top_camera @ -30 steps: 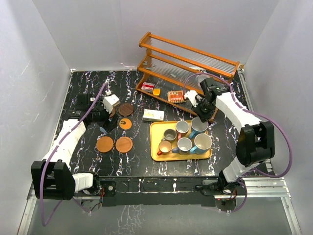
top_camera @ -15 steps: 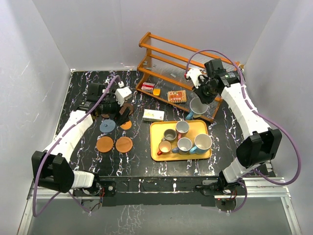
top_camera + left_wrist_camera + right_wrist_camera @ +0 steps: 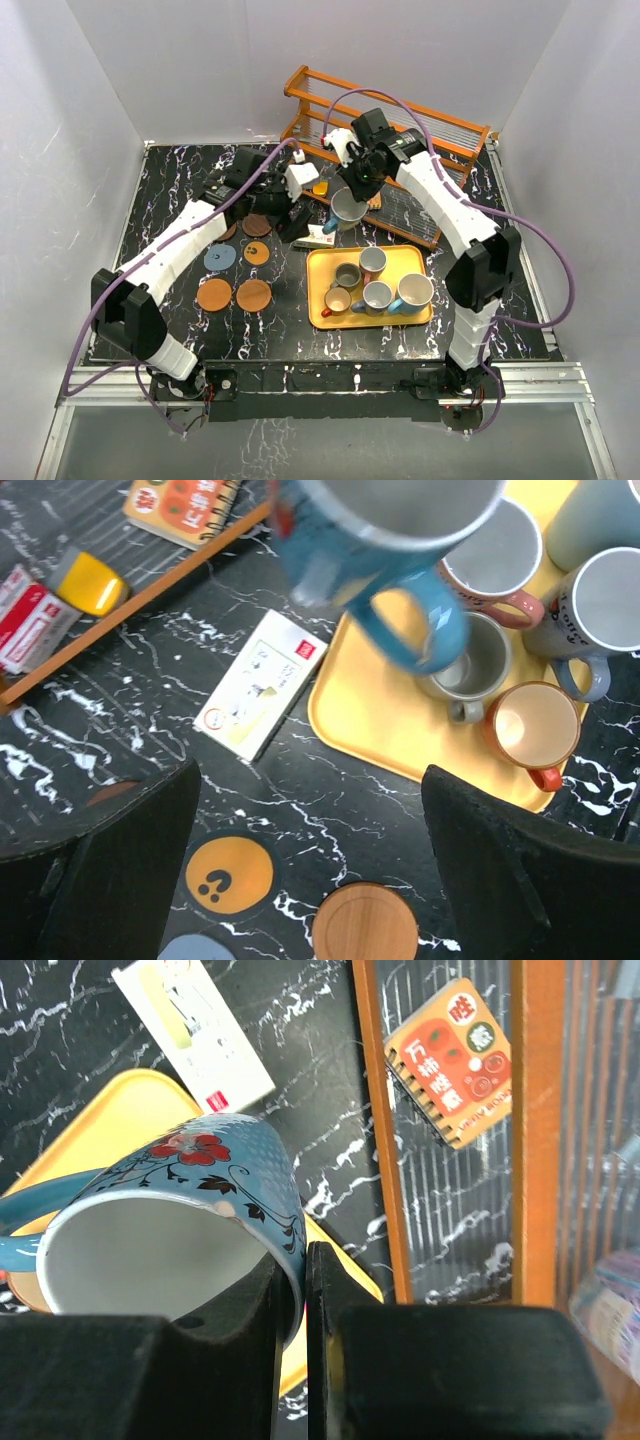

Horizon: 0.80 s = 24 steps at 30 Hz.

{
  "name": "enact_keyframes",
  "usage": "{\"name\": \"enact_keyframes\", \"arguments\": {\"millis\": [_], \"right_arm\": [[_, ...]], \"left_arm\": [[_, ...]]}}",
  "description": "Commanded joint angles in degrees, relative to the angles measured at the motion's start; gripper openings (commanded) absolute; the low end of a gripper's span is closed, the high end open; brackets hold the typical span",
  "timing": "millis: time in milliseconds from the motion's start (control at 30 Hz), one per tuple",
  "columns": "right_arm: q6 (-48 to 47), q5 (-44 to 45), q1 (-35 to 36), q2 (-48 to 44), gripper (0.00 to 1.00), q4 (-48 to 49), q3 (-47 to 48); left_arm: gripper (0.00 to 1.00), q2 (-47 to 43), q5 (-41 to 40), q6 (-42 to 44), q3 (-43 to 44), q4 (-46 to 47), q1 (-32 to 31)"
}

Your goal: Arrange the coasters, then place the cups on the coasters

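My right gripper (image 3: 300, 1265) is shut on the rim of a light blue flowered cup (image 3: 170, 1225), one finger inside and one outside. It holds the cup (image 3: 347, 210) in the air just beyond the yellow tray's (image 3: 322, 262) far left corner. Several cups (image 3: 377, 296) stand on that tray. My left gripper (image 3: 293, 213) hangs open and empty to the cup's left. Below its jaws lie an orange paw-print coaster (image 3: 229, 875) and a wooden coaster (image 3: 365, 923). A blue-grey coaster (image 3: 219, 258), a dark brown one (image 3: 258, 224) and two orange-brown ones (image 3: 214, 294) also lie on the black marble table.
A wooden rack (image 3: 400, 125) stands at the back and holds an orange notebook (image 3: 450, 1060), a red box (image 3: 30, 620) and a yellow block (image 3: 90, 580). A white card box (image 3: 260, 683) lies between the coasters and the tray.
The right arm lifted the blue cup off the tray and carried it left. The left gripper left the blue-grey coaster on the table, moved right and opened wider.
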Motion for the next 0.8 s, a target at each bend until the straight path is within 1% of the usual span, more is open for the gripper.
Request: {"name": "enact_keyframes", "arguments": {"millis": [0,100,233,467,600,767], "right_arm": [[8.5,-1.3,0.7,2.1,0.0,4.6,7.2],[11.4,-2.6,1.1,3.4,0.0,5.8,7.4],[13.8,-4.1,1.1,4.1,0.0,7.0,7.1],[16.3,-8.1,1.1,4.4,0.0,7.6,7.9],[16.7,-9.2,1.1,4.9,0.0,7.5,8.0],[16.8,-9.8,1.1,5.7,0.0,7.2,8.2]], "left_arm": [[0.89,0.6,-3.5,0.0,1.2,0.3,-3.3],[0.87,1.1,-4.6,0.5,-0.3,2.4,-4.5],[0.82,2.0,-6.4,1.0,-1.7,5.7,-5.8],[0.68,3.2,-8.3,0.3,-2.2,8.8,-6.4],[0.57,3.5,-8.2,-0.7,-2.9,10.5,-6.7],[0.48,3.6,-8.2,-1.0,-3.7,11.2,-7.4]]}}
